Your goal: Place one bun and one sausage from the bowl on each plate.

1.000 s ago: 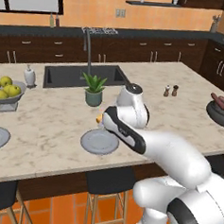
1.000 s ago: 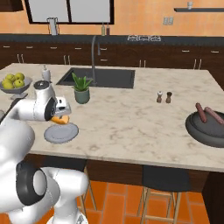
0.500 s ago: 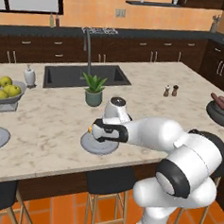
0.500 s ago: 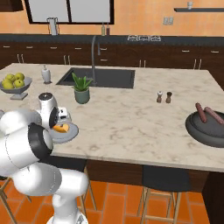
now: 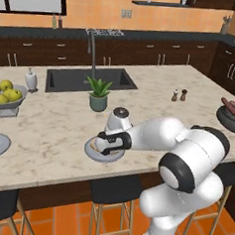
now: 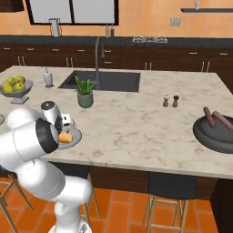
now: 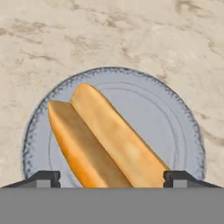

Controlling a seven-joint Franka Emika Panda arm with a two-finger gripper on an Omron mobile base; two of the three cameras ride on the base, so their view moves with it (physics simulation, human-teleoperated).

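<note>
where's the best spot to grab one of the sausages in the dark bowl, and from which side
Probably from above, at the middle of the upper reddish-brown sausage in the wide dark grey-black bowl. It lies propped across the bowl, its far end resting on the rim, so fingers straddling its narrow width mid-length should close cleanly without hitting the second sausage beside it.

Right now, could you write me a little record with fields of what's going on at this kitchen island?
bun: lying on the grey plate near the island's front edge
fingers: spread wide on either side of the bun, not squeezing it
gripper: low over that plate
bowl: dark, at the island's right end, two sausages in it
second plate: at the left edge, something pale on it
fruit bowl: yellow-green fruit, left side
</note>
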